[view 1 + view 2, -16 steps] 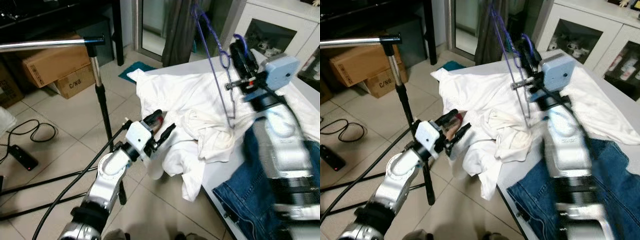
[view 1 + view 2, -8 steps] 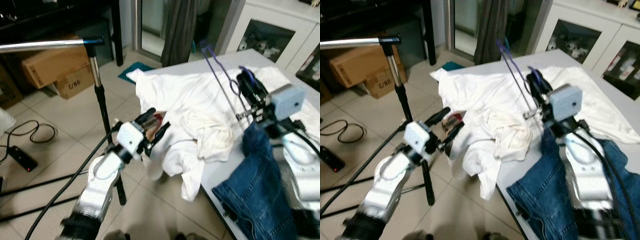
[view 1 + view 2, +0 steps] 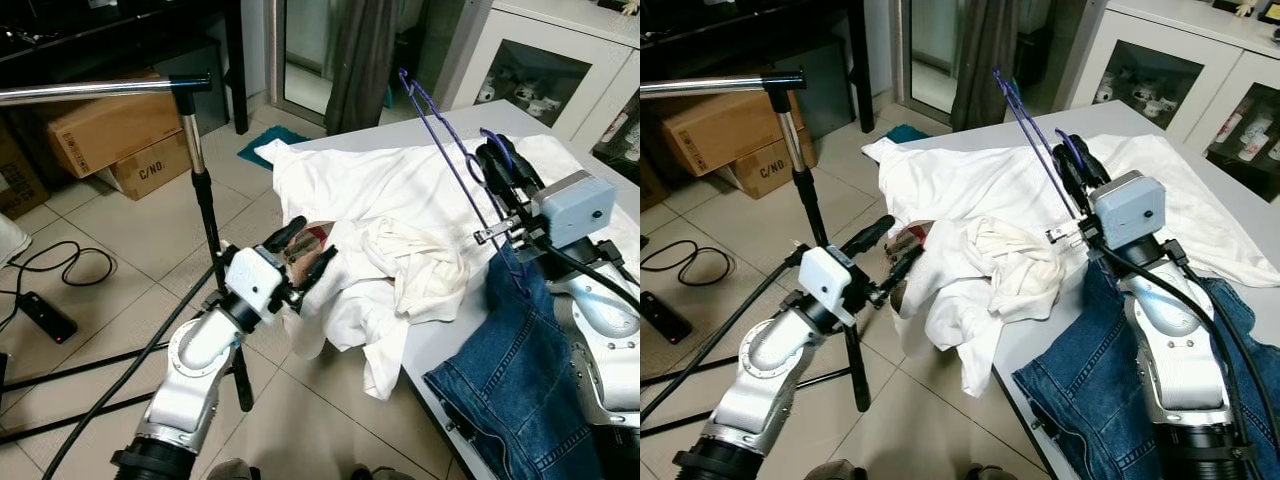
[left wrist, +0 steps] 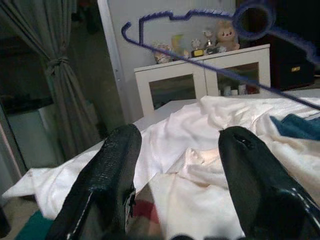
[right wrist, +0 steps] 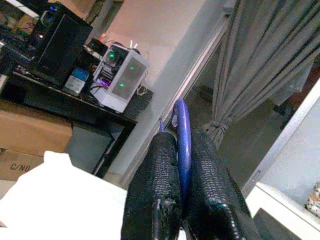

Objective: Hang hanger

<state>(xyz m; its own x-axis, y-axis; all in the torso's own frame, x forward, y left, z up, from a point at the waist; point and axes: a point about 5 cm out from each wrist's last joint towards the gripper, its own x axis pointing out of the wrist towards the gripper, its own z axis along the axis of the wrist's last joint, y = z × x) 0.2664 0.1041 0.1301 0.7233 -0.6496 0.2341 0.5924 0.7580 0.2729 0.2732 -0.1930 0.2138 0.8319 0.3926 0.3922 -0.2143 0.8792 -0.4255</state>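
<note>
The hanger (image 3: 1040, 140) was pinched in the closed right gripper (image 5: 183, 150) above the desk (image 3: 1055, 335), far from the rail (image 3: 720, 85), so a slip was risked; the left gripper (image 4: 177, 150) gaped empty.

We see even, soft indoor light across both eye views, sharp and free of motion blur. The white cloth (image 3: 370, 200) on the tabletop (image 3: 440, 345) is bright but keeps its folds. Glare runs along the metal rail (image 3: 90, 90), and the tiled floor (image 3: 120, 230) carries only faint shadows. The left wrist view is dimmer, its near fingers (image 4: 105, 185) soft and out of focus. The right wrist view is dark and grainy, with small green lights glowing on a box (image 5: 122, 77).
</note>
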